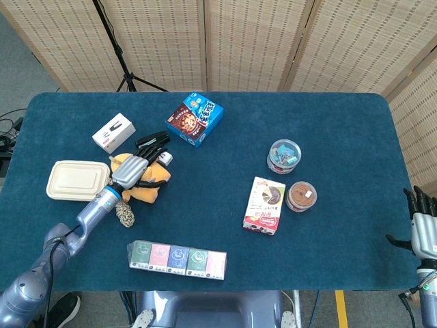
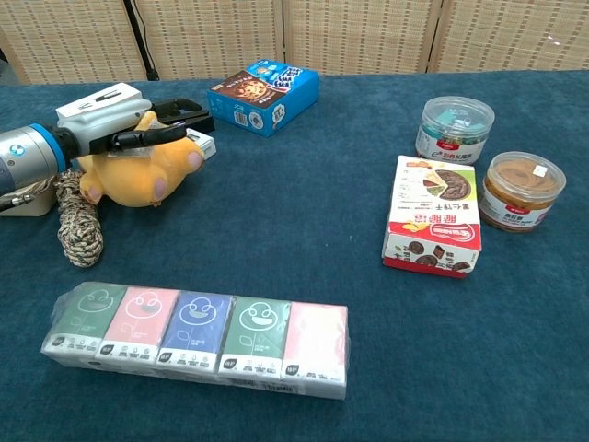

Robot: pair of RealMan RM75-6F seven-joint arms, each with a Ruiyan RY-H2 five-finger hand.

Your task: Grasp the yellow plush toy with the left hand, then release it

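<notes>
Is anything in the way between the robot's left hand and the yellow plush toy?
No, nothing visible is. The left hand already rests on top of the yellow plush toy, fingers reaching over it. The coiled rope lies beside the toy, not between them.

Left hand (image 1: 130, 172) rests on the plush toy (image 1: 140, 183), lunch box (image 1: 77, 180) just left of it, rope (image 1: 124, 210) in front. Tissue packs (image 1: 177, 259) sit along the counter's (image 1: 341, 137) front edge. Cookie box (image 1: 195, 118) is behind; two jars (image 1: 284, 155) sit right, beside a carton (image 1: 265, 205).
</notes>
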